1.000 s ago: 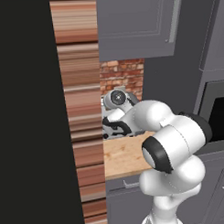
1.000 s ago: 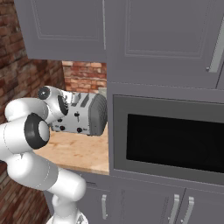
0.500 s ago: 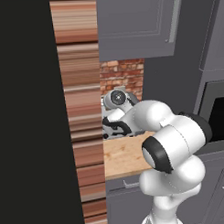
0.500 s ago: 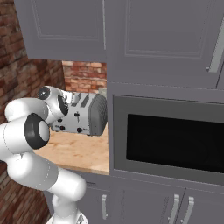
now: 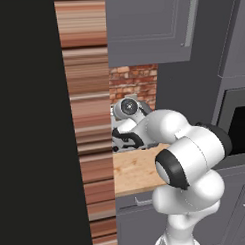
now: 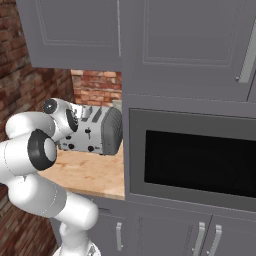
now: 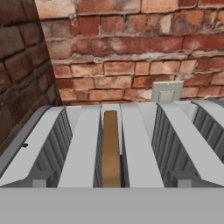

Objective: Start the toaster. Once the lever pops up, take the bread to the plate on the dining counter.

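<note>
Grey cabinet fronts (image 6: 175,45) are filling most of the room around me, hanging above the counter and running below it with slim metal handles (image 6: 119,236). Red and brown brick wall (image 7: 131,48) is backing the nook and running down its left side too, with a pale switch plate (image 7: 166,91) set into the bricks just behind the toaster. To the right, a black microwave (image 6: 192,162) is sitting built into the cabinetry, its dark door facing out. Below the upper cabinets, a light wooden countertop (image 6: 90,172) is carrying the toaster, and its bare boards are showing in front of the appliance.

The white arm (image 6: 35,150) is reaching from the base into the nook, its elbow bulking large in the left base view and its hand hovering close over the toaster. The toaster (image 6: 95,131) is standing on the wood near the back wall, silver-grey, with small black knobs and levers along its front, just left of the microwave housing. From the hand view I am looking down along its top, where several long slots are running away toward the bricks. The bread (image 7: 111,148) is standing on edge in 1 of the middle slots, brown and thin. The gripper's fingers are spread wide, grasping nothing.
</note>
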### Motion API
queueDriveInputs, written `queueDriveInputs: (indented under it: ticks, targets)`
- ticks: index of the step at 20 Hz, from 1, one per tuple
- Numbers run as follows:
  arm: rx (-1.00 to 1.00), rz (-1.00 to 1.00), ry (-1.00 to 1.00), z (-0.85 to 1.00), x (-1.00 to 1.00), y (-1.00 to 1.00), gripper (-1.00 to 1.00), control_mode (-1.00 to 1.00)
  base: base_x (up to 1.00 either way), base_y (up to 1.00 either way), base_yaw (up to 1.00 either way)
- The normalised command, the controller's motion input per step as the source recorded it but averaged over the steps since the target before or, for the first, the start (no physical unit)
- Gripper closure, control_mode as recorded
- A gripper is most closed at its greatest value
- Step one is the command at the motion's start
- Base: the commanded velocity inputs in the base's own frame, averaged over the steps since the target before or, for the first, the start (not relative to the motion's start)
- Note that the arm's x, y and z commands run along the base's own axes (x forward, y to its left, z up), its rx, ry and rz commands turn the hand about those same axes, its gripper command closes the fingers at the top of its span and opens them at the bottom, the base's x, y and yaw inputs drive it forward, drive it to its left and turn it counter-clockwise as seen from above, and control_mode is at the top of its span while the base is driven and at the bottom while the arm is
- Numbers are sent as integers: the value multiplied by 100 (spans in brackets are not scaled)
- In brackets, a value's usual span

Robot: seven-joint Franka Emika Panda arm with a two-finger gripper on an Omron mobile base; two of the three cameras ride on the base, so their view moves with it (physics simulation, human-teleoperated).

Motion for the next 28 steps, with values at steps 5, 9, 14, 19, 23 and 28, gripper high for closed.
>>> queueDriveInputs:
  ticks: [5,9,14,19,23,28]
  targets:
    - [0,0,0,0,0,0,-100,-100,0,0,0]
    - [0,0,0,0,0,0,-100,-100,0,0,0]
    - [0,0,0,0,0,0,-100,-100,0,0,0]
    - [0,0,0,0,0,0,-100,-100,0,0,0]
    - [0,0,0,0,0,0,-100,-100,0,0,0]
    - [0,0,0,0,0,0,-100,-100,0,0,0]
